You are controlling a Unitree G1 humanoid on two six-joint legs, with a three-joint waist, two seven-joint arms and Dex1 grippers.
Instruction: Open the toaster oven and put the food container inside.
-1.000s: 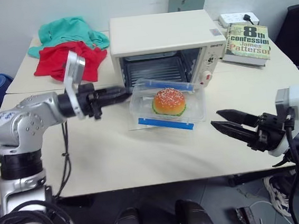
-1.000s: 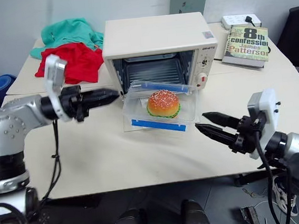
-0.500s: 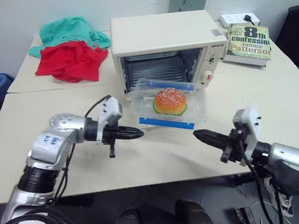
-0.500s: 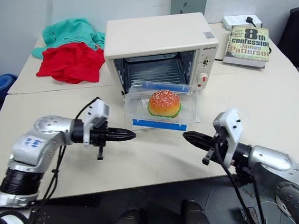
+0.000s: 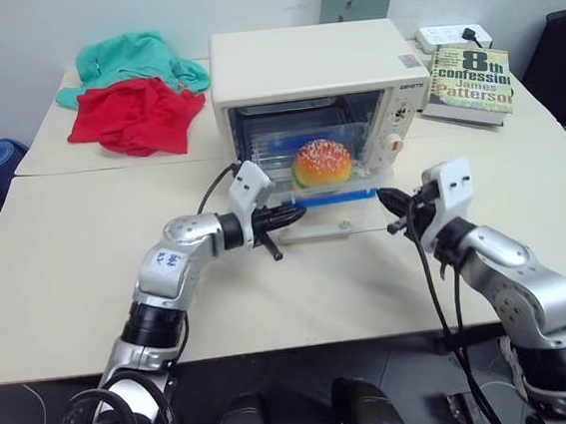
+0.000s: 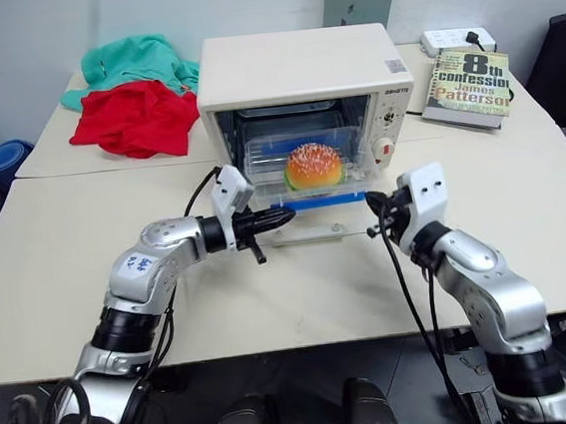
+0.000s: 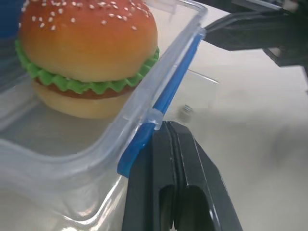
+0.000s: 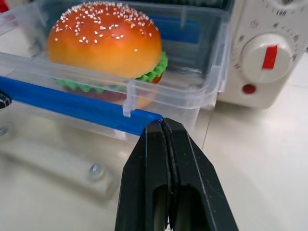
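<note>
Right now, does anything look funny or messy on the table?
A little. The food container sits only halfway into the toaster oven, its blue clip edge over the open door. Both shut grippers, left and right, press against that edge. Red and teal clothes lie crumpled behind.

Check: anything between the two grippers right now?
Yes: the container's near edge with its blue clip. Left gripper and right gripper, both shut, sit at its ends, seen in the eye views.
</note>
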